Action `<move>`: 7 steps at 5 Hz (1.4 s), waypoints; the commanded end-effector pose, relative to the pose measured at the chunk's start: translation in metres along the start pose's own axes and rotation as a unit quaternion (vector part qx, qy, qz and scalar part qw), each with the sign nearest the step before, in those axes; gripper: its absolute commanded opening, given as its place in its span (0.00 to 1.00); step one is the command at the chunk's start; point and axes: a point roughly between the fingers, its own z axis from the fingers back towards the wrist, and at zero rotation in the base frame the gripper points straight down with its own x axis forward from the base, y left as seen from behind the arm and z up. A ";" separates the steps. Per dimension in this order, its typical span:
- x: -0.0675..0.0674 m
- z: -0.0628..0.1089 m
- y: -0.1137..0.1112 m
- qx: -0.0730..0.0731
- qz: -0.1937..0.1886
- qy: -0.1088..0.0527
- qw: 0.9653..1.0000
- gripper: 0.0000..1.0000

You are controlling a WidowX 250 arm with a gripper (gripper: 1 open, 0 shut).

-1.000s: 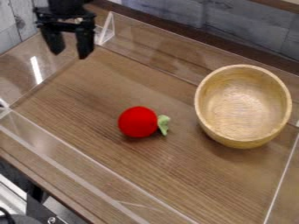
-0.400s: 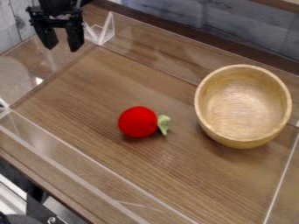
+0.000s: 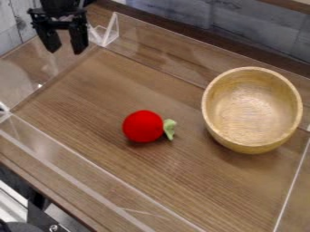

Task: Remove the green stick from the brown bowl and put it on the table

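Note:
The brown bowl [image 3: 253, 109] stands at the right of the table [image 3: 85, 100], and nothing shows inside it. A short green stick [image 3: 171, 130] lies on the tabletop just left of the bowl, touching the right side of a red ball [image 3: 143, 127] that hides part of it. My gripper [image 3: 64, 45] hangs at the far left corner, well away from the stick and the bowl. Its two dark fingers [image 3: 51, 38] point down, open, with nothing between them.
Low clear acrylic walls [image 3: 24, 136] edge the tabletop on the left, back and right. A clear bracket [image 3: 107, 32] sits on the back wall beside the gripper. Bare wood lies between the gripper and the red ball.
The gripper has shifted a little to the left and back toward the far corner, still open. The ball, the green stick and the bowl have not moved.

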 end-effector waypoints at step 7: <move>0.000 0.024 0.003 0.011 0.005 -0.042 0.999 1.00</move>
